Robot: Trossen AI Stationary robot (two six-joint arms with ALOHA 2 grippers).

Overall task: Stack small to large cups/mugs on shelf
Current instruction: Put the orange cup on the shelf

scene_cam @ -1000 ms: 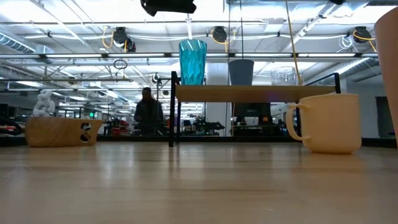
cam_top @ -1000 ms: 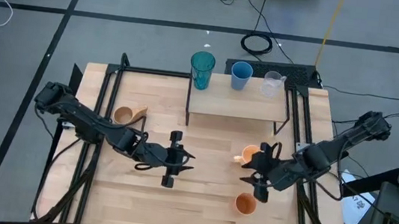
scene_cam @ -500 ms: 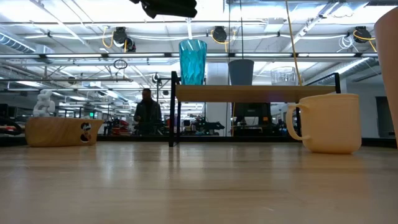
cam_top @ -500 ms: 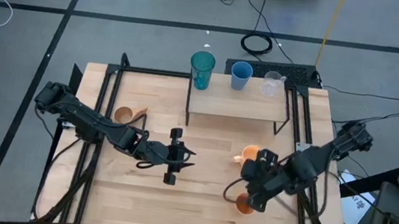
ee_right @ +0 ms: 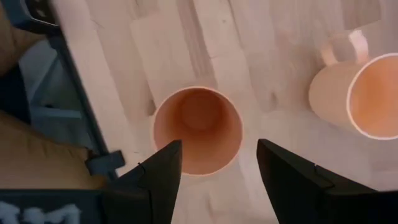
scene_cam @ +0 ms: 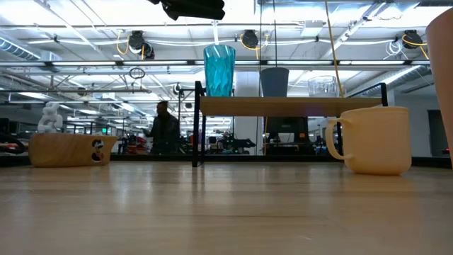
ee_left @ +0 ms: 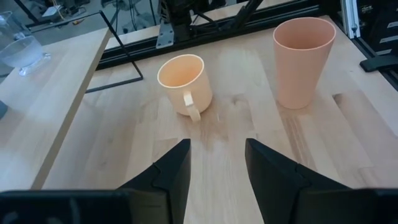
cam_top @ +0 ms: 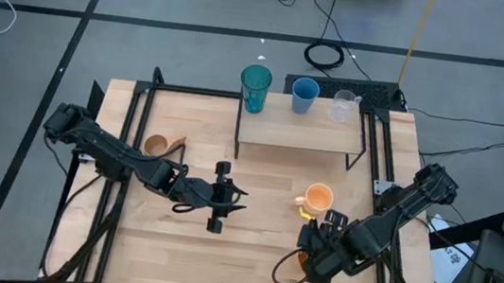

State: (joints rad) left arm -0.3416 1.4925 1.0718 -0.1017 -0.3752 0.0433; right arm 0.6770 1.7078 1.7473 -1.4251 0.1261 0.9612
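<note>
Right hand hangs open directly above the orange cup at the desk's near right, fingers apart and not touching it. Left hand, open and empty, waits mid-desk; orange handled mug stands right of centre, wooden mug at left. Farthest, the shelf carries teal tumbler, blue cup and clear cup along its far edge.

lab | ceiling trusses | floor cables | equipment benches
</note>
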